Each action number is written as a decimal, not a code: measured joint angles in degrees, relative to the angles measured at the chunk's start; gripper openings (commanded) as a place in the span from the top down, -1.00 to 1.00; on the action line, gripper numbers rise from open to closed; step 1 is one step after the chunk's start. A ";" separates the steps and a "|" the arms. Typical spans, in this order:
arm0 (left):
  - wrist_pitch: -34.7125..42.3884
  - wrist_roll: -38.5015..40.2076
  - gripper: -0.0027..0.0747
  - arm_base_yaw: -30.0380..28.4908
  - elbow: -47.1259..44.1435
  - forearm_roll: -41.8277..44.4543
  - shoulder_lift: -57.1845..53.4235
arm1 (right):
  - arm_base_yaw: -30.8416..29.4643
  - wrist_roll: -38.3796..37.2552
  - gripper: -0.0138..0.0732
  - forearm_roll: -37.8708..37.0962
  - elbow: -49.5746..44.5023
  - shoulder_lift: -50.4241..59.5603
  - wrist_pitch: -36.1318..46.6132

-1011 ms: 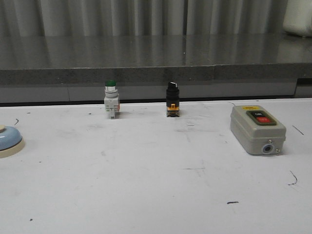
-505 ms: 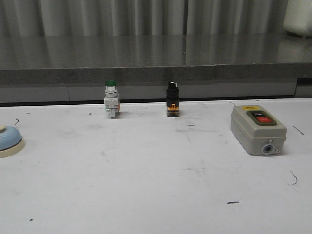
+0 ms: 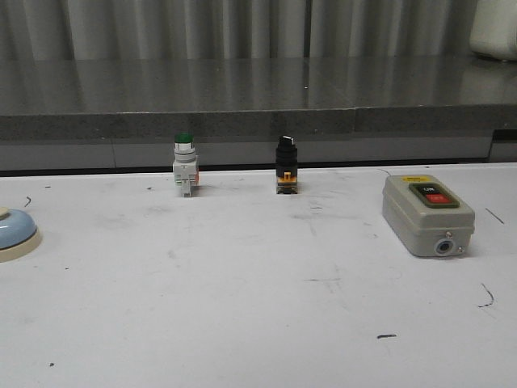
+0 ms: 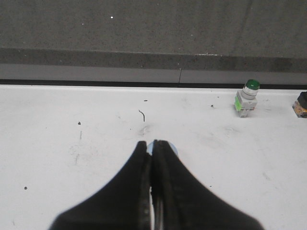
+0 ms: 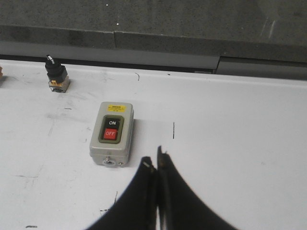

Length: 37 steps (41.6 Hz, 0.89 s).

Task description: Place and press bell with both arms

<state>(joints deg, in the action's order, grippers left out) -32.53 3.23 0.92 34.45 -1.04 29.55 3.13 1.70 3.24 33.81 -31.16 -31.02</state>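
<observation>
The bell (image 3: 14, 230), light-blue dome on a cream base, sits on the white table at the far left of the front view, partly cut off by the frame edge. Neither arm appears in the front view. In the left wrist view my left gripper (image 4: 151, 143) is shut, and only a sliver of the bell (image 4: 173, 149) peeks out past its fingertips; the rest is hidden behind the fingers. My right gripper (image 5: 154, 158) is shut with nothing in it, held high above the table, well away from the grey switch box (image 5: 112, 133).
A green-capped push button (image 3: 184, 164) and a black selector switch (image 3: 286, 164) stand along the back of the table. The grey switch box (image 3: 425, 214) lies at the right. A raised dark ledge (image 3: 258, 121) bounds the far edge.
</observation>
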 measured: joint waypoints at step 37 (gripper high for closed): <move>-4.16 0.00 -0.62 0.00 7.67 1.04 15.97 | 0.00 0.10 -0.57 -0.20 0.00 -1.27 -1.22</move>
<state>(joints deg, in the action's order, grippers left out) -36.68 3.23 0.92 42.12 0.00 45.52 3.13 1.80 3.04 33.81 -32.42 -32.24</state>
